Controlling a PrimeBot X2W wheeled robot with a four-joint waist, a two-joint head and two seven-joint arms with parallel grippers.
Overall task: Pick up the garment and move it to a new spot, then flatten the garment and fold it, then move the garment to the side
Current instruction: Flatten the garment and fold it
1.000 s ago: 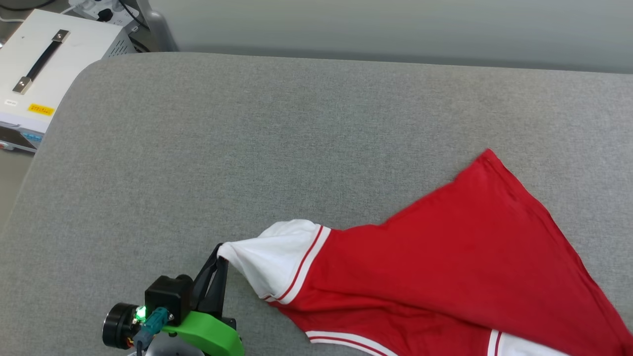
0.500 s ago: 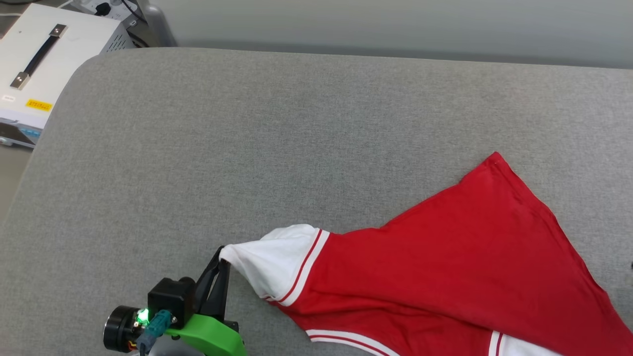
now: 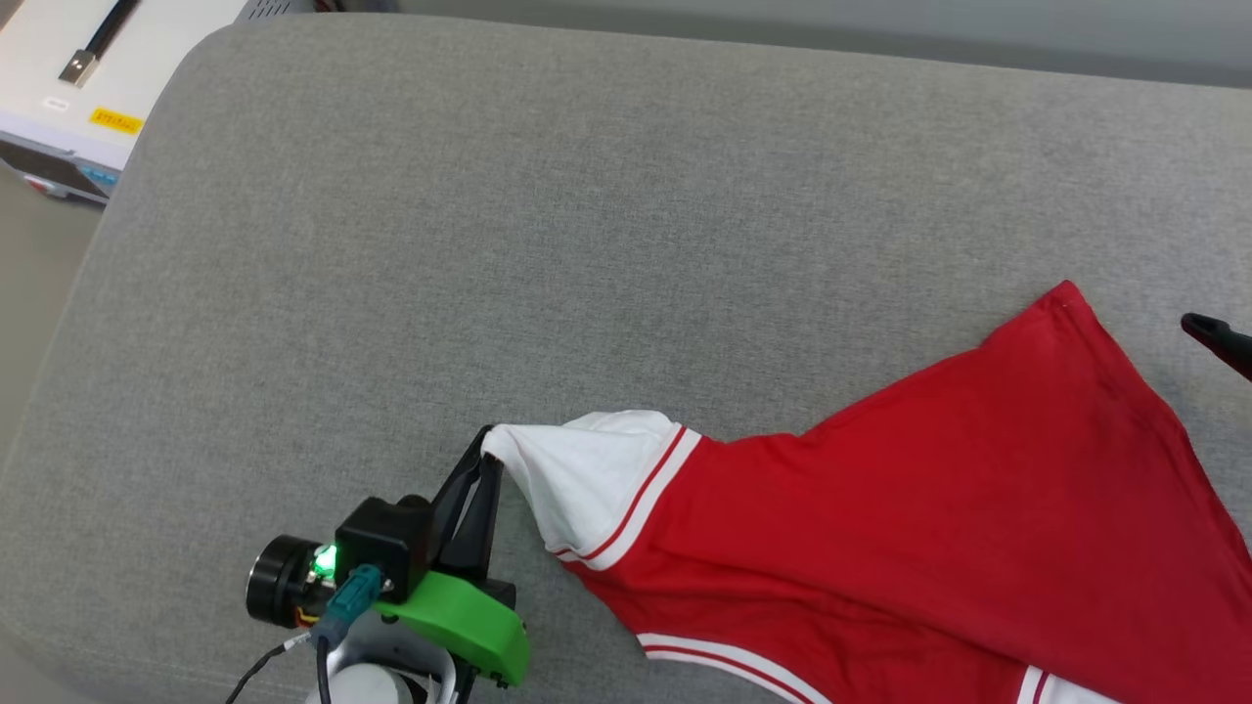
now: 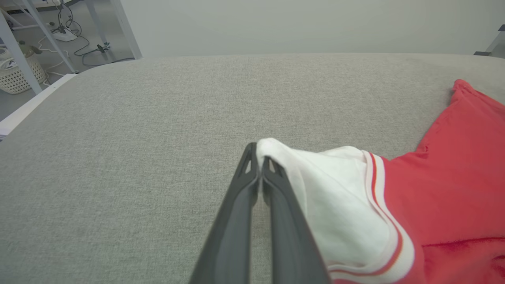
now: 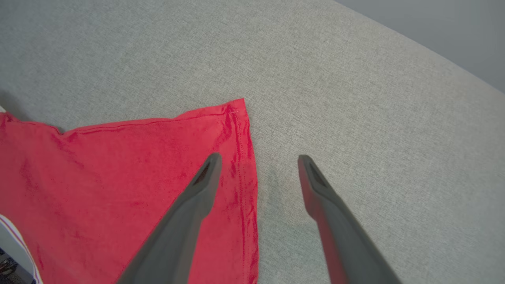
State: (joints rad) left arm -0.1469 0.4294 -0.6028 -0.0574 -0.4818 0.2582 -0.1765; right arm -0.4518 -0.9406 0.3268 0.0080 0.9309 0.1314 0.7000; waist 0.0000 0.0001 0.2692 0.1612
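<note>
Sleeve of garment (image 3: pixel 929 508) is still pinched by left gripper (image 3: pixel 487 442). Right gripper (image 5: pixel 258 158), fingers spread, has been brought over the red hem corner. Head camera has shifted.

The place looked like a lab or test room rather than a home. A white instrument case (image 3: pixel 39 88) with a black carry handle (image 3: pixel 103 34) and a yellow label (image 3: pixel 115 120) stood just beside the grey fabric-covered bench (image 3: pixel 489 196). Past the bench's far corner, bare metal frame legs (image 4: pixel 128 29) rose from a plain grey floor (image 4: pixel 98 23), where a power strip (image 4: pixel 63 35) and loose cables (image 4: pixel 88 49) lay near a white woven basket (image 4: pixel 15 77), all before an undecorated pale wall (image 4: pixel 296 23).
</note>
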